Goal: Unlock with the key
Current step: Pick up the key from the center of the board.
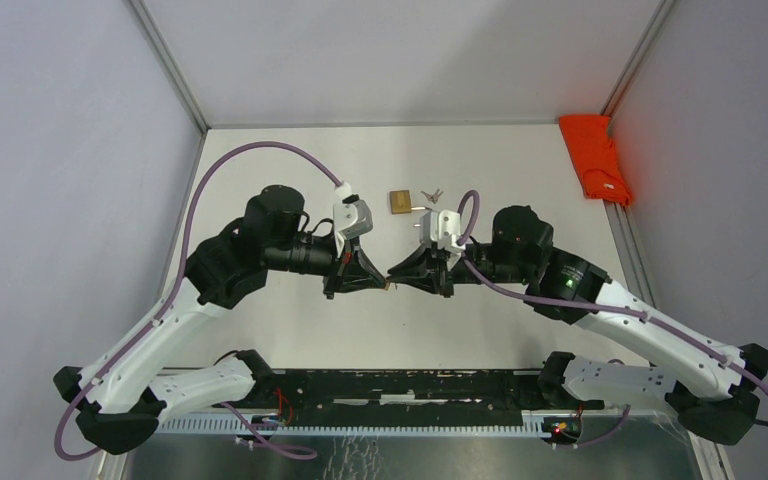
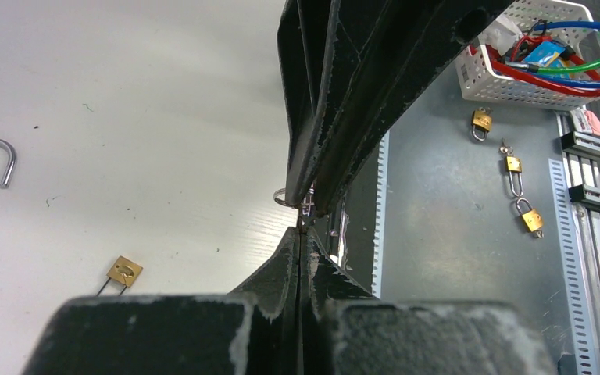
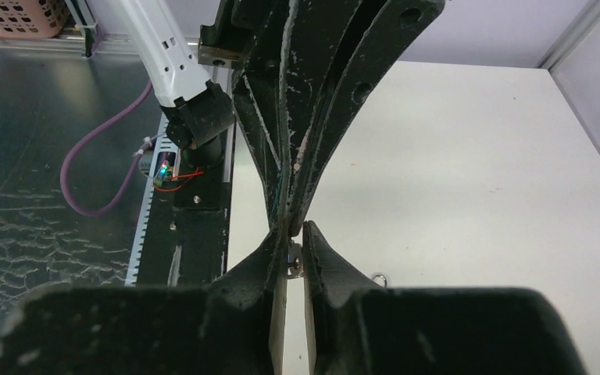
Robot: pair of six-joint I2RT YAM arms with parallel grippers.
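Two arms over a white table [image 1: 290, 170], gripper tips meeting nose to nose near its middle. The left gripper [image 2: 300, 234] is fully closed, its fingers pressed flat together. The right gripper [image 3: 295, 233] stands opposite it with only a narrow slit between its jaws, slightly open around the key [image 2: 306, 208]. The key is held off the table at the meeting point, its ring [image 2: 281, 197] hanging free to one side. The key's thin end runs to the left gripper's tips; those tips pinch it.

The padlock [image 1: 399, 203], a small brass body, lies on the table beyond the grippers, toward the far edge and about midway across. More keys [image 1: 432, 194] lie just beside it, on its right. A U-shaped metal bar [image 2: 9, 166], its open shackle, is attached to the padlock. A red cloth [image 1: 595, 158] rests at the far right corner
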